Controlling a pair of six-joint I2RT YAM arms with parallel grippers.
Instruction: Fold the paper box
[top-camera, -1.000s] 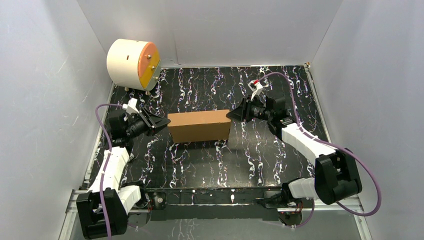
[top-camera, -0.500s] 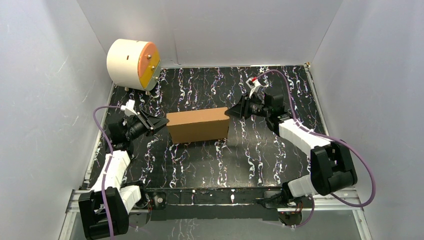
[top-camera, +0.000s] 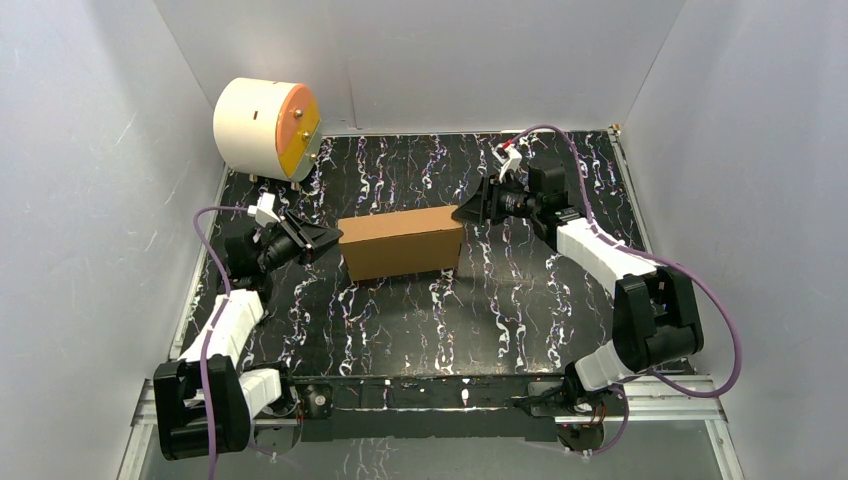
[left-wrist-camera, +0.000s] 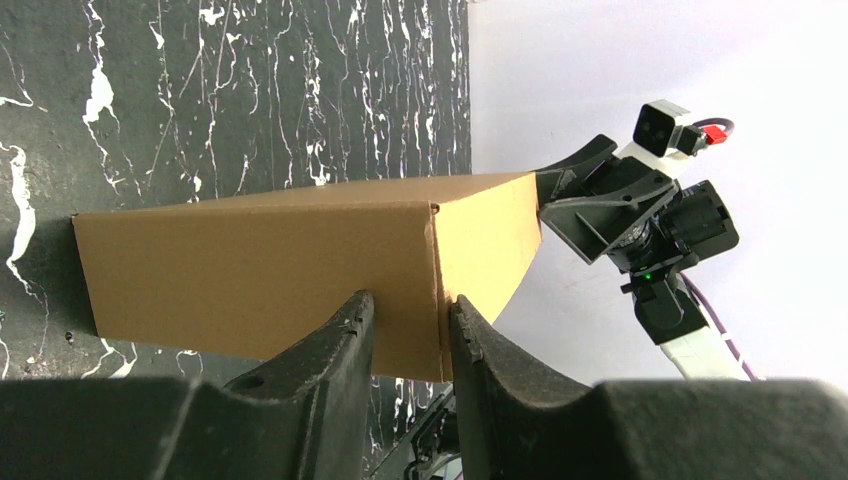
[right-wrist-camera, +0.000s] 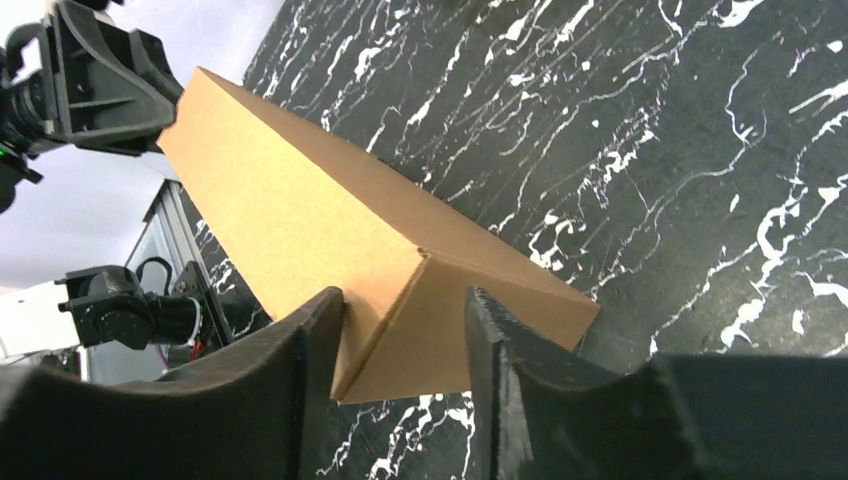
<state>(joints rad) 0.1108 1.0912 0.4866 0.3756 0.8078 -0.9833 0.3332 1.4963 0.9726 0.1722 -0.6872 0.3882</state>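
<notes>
Flanking one paper box (top-camera: 402, 243), two claws stand parted (left claw (top-camera: 334, 240), right claw (top-camera: 461, 213)).

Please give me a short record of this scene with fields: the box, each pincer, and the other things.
paper box: brown cardboard, already box-shaped, lying mid-table
left pincer: at the box's left end, jaws slightly apart around its corner edge
right pincer: at the box's right end, jaws apart around its corner edge
other: cream cylinder with orange face, far left corner
</notes>
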